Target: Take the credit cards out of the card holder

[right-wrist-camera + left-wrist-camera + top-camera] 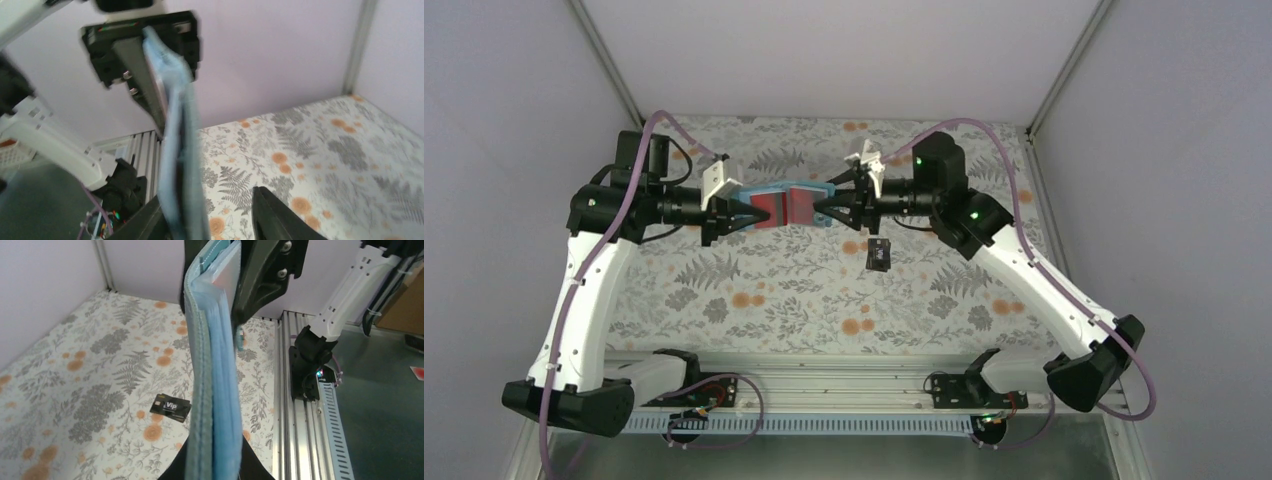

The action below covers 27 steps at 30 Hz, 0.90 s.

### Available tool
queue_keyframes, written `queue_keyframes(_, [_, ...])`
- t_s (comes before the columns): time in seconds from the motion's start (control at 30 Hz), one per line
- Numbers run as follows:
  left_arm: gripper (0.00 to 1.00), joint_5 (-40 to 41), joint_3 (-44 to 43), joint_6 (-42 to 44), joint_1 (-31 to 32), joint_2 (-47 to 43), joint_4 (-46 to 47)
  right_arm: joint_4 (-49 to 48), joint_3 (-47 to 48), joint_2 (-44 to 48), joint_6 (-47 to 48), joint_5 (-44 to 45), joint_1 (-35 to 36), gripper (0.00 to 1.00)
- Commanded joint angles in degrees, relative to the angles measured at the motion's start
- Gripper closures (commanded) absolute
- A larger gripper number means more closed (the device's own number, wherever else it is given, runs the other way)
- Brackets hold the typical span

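Note:
The teal-blue card holder (799, 203) hangs in the air between both grippers, above the back middle of the floral cloth. My left gripper (746, 213) is shut on its left end; in the left wrist view the holder (212, 390) runs edge-on up from my left gripper (214, 462). A red card (769, 212) shows on its face. A pale flat card edge (226, 271) sticks out at its far end. My right gripper (824, 210) is open; the holder (181, 150) lies by one finger (150, 220) while the other stands apart. The black card (879, 255) lies on the cloth (171, 407).
The floral cloth (754, 290) covers the table. Pale walls close the back and both sides. A metal rail (824, 385) with both arm bases runs along the near edge (300, 430).

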State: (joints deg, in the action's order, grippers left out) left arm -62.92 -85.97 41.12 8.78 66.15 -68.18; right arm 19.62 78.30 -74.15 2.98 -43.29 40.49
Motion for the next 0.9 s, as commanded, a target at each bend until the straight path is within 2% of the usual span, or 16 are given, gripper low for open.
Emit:
queue_keyframes(0.0, [0.98, 2.2, 3.0, -8.8, -0.5, -1.0, 7.4, 0.6, -0.2, 3.3, -2.6, 7.3, -4.1, 0.48])
queue_keyframes(0.07, [0.98, 5.5, 4.5, -12.1, -0.9, -1.3, 10.2, 0.2, -0.3, 5.2, -4.4, 11.0, -6.1, 0.37])
queue_keyframes(0.13, [0.98, 8.3, 5.7, -14.1, -1.2, -1.6, 12.2, -0.1, 0.1, 7.1, -5.3, 14.5, -6.7, 0.35])
queue_keyframes(0.2, [0.98, 10.1, 6.8, -15.6, -1.3, -1.9, 13.7, -1.0, 0.3, 8.3, -6.0, 12.7, -6.7, 0.35])
queue_keyframes(0.27, [0.98, 10.7, 7.6, -16.3, -1.4, -1.9, 14.6, -5.6, -1.5, 8.7, -8.1, 3.2, -6.1, 0.39])
queue_keyframes(0.33, [0.98, 9.9, 8.1, -16.5, -1.5, -1.8, 14.8, -12.7, -4.9, 8.1, -9.5, -4.7, -1.1, 0.47])
queue_keyframes(0.43, [0.98, 5.8, 8.6, -15.2, -1.5, -1.8, 13.8, -18.4, -6.3, 3.1, -8.1, -13.1, 5.3, 0.52])
queue_keyframes(0.57, [0.98, -2.9, 8.4, -8.6, -1.5, -2.3, 9.2, -18.4, -4.3, -2.4, -9.1, -9.5, 5.4, 0.57])
queue_keyframes(0.67, [0.98, -5.3, 7.6, -5.5, -1.4, -2.6, 6.3, -17.3, -3.2, -5.5, -9.7, -10.0, 4.6, 0.6])
queue_keyframes(0.87, [0.98, -10.5, 7.1, 1.9, -1.4, -2.9, 1.0, -19.3, -5.1, -6.2, -11.4, -10.2, 3.2, 0.61])
